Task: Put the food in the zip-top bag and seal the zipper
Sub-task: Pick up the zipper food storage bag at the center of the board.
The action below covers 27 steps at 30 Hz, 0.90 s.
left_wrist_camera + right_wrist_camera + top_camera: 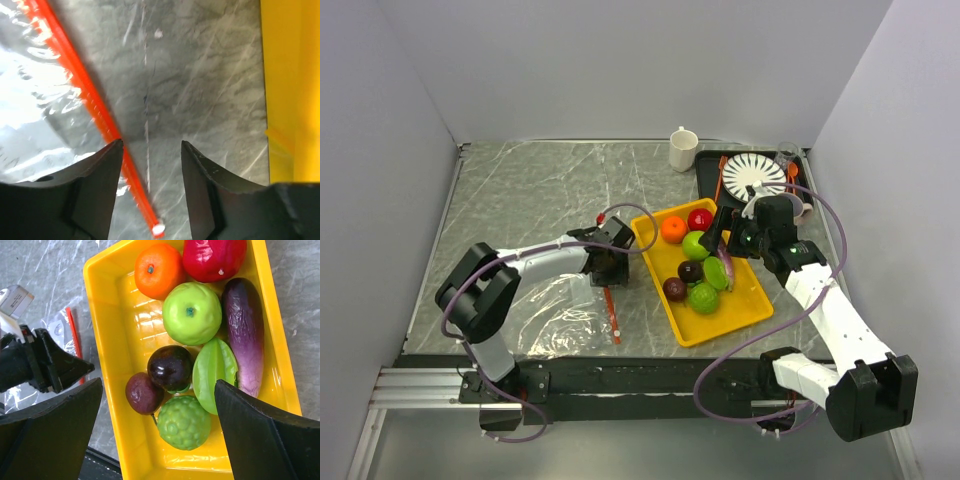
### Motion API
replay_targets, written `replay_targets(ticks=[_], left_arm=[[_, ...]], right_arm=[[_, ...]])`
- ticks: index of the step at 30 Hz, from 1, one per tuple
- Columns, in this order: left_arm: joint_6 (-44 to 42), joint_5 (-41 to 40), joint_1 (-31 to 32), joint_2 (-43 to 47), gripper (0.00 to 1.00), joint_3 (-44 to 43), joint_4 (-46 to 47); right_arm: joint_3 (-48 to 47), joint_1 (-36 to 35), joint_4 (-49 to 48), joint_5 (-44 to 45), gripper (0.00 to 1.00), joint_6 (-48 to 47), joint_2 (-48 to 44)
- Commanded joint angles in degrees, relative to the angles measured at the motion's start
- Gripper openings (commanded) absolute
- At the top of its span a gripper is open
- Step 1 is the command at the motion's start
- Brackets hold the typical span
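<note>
The fruits (192, 313) are packed touching in the tray (107, 340), with little room left between them. A bare strip of desk (200, 75) is left between the tray's wall and the zipper (82, 82).

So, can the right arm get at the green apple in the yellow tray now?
Probably yes. The open right gripper hangs over the yellow tray and nothing covers the green apple, though the orange and the purple eggplant sit close.
</note>
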<state>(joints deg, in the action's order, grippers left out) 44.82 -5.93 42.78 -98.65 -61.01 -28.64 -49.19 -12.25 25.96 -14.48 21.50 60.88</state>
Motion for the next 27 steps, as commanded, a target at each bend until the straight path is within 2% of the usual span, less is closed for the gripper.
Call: replay_targets(ticks=[1,3,7,13,24,27], left_arm=[[0.18,-3.72,0.72,3.73,0.54,-4.11,-5.36],[1.23,-5.57,1.07,3.47,0.49,-4.90,-7.47],[3.17,-7.07,2.21,5.13,0.50,-4.73,-9.23],[6.15,-10.76,2.91,2.07,0.43,-3.24,-12.84],[7.39,-10.59,4.76,-3.91,0.39,-4.90,-11.70],[7.74,-10.59,5.29,-6.11,0.34,-5.17,-12.58]], right_arm=[[-0.65,-0.32,-0.73,-0.81,1.00,0.48,-1.29],[-0.38,-0.32,-1.26,-1.08,1.00,0.48,-1.29],[0.14,-0.40,-1.43,-1.51,1.00,0.39,-1.29],[1.20,-0.40,-1.70,-1.60,1.00,-0.49,-2.08],[1.99,-0.32,-1.61,-2.39,1.00,-1.11,-1.47],[2.08,-0.32,-1.44,-2.48,1.00,-1.11,-1.82]])
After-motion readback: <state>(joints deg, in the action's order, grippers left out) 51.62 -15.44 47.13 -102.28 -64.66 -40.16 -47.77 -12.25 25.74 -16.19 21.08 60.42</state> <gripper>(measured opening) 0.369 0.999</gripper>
